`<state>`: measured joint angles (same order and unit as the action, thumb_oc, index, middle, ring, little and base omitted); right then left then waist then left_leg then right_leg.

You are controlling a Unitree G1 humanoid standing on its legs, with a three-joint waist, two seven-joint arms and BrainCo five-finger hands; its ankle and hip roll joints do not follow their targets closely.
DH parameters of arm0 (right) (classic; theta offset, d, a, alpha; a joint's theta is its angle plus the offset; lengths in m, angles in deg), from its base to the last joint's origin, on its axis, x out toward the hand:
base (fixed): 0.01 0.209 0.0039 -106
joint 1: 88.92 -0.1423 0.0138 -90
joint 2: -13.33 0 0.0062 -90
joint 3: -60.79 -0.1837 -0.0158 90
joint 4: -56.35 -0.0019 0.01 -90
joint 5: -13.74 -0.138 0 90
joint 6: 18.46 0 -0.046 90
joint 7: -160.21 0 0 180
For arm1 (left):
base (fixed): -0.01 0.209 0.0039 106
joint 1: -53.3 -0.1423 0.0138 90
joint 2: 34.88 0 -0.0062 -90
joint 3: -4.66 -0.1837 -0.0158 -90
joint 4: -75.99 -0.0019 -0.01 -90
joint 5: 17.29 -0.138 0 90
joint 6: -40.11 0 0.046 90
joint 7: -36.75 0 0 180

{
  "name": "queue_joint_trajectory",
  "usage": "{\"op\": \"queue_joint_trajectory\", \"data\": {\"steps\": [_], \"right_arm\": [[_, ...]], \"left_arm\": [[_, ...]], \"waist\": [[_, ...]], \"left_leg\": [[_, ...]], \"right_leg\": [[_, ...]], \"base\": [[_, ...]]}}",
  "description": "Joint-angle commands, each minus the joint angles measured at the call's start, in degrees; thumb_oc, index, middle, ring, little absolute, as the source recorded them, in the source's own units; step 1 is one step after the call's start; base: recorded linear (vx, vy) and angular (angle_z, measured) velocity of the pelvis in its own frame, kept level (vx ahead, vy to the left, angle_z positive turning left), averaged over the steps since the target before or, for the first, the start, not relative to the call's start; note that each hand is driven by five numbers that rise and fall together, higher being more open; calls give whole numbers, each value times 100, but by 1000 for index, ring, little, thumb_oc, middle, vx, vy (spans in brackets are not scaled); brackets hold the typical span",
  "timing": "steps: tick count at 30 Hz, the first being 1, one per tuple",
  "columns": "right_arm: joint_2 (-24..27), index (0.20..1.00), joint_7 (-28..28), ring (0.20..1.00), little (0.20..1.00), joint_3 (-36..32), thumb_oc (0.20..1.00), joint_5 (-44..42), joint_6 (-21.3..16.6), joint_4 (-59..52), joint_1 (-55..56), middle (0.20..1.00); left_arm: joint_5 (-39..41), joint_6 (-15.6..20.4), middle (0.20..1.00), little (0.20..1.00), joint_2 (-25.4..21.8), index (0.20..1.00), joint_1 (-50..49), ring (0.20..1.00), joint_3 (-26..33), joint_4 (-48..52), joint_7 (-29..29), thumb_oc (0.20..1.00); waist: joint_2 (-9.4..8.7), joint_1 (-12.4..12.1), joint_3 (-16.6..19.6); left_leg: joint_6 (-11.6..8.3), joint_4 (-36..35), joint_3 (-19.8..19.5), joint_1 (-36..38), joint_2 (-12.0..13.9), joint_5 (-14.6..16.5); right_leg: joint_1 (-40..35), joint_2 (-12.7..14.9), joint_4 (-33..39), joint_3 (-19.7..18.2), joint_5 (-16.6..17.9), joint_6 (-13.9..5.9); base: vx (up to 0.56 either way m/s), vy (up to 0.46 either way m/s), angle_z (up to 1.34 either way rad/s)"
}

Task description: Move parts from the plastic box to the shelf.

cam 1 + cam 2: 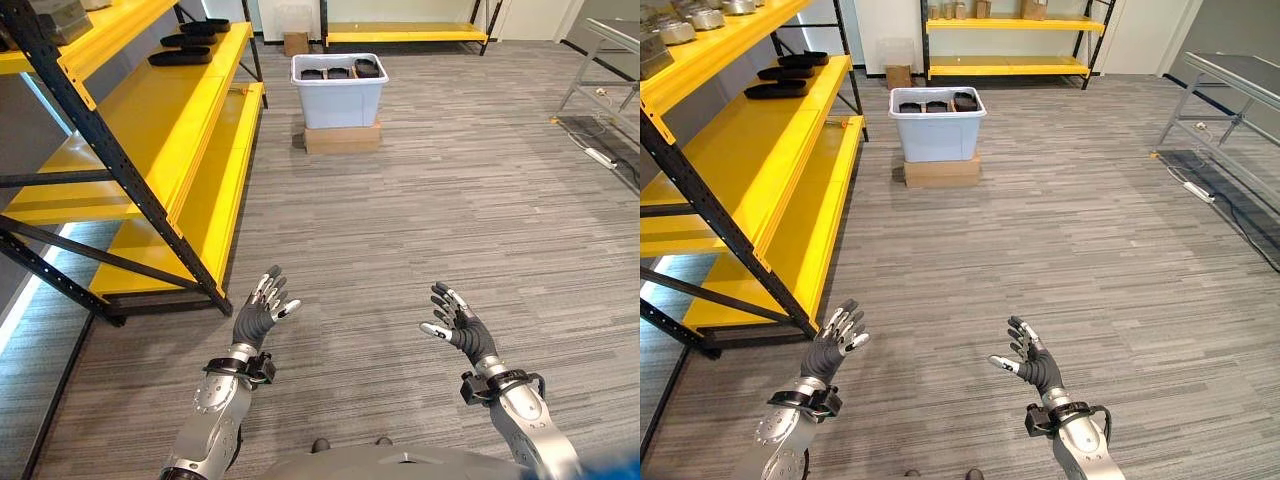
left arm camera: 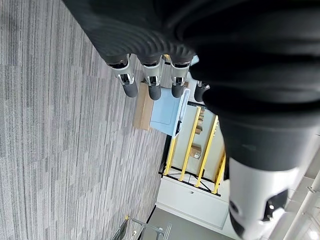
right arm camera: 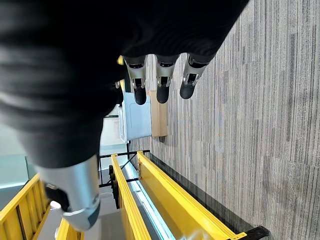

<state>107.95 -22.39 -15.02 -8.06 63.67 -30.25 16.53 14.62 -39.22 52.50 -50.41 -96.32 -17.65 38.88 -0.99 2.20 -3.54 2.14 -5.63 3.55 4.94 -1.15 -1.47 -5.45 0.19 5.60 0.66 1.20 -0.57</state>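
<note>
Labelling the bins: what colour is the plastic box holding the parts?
White plastic box, clearest in the left eye view.

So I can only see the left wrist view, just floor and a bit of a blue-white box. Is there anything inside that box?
Observer: Yes. The head views show the plastic box holding dark parts, and it sits on a flat cardboard box.
Operator: Is the other hand holding something?
Observer: No. The right hand is raised over the floor with its fingers straight and nothing in it. The left hand is the same.
Operator: Are there parts on the shelf already?
Observer: Yes, a few flat black parts lie on the middle level of the yellow shelf, which stands to the robot's left.
</note>
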Motion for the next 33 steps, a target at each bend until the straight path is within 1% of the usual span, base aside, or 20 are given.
{"op": "queue_joint_trajectory", "data": {"steps": [1,21,25,28,32,33], "right_arm": [[-21,1000,-58,1000,1000,-62,1000,-223,-211,-183,-199,1000],[-49,1000,-38,1000,1000,-120,1000,-271,-169,-128,-226,1000],[-71,1000,-22,1000,1000,-113,1000,-303,-167,-64,-279,1000],[-76,1000,-16,1000,1000,-112,1000,-357,-186,-52,-382,1000],[-87,1000,-14,1000,1000,-103,1000,-369,-188,-67,-417,1000],[-90,1000,-12,1000,1000,-95,1000,-370,-183,-71,-431,1000]], "left_arm": [[-137,268,1000,1000,-203,1000,219,1000,-73,110,24,1000],[-68,197,1000,1000,-212,1000,185,1000,-67,132,65,1000],[-86,225,1000,1000,-243,1000,233,1000,-47,115,43,1000],[-104,270,1000,1000,-291,1000,299,1000,-26,106,14,1000],[-86,275,1000,1000,-301,1000,337,1000,-13,85,-15,1000],[-10,271,1000,1000,-312,1000,352,1000,1,107,-22,1000]], "waist": [[-23,-37,138],[-46,-44,148],[-68,-62,110],[-95,-91,47],[-99,-101,12],[-86,-92,-16]], "left_leg": [[-405,63,-165,1,507,263],[-377,67,-177,15,485,308],[-340,198,-168,-26,449,378],[-254,580,-166,-240,344,544],[-190,704,-160,-324,282,623],[-132,765,-178,-371,229,673]], "right_leg": [[105,690,-86,-19,-20,-645],[94,712,-97,-24,-43,-664],[119,753,-185,-46,-59,-686],[238,855,-380,-90,-57,-728],[350,905,-552,-122,-68,-776],[488,933,-790,-170,-85,-814]], "base": [[0,0,0],[0,0,0],[0,19,0],[-20,82,-1],[-13,82,-6],[-9,74,-6]]}}
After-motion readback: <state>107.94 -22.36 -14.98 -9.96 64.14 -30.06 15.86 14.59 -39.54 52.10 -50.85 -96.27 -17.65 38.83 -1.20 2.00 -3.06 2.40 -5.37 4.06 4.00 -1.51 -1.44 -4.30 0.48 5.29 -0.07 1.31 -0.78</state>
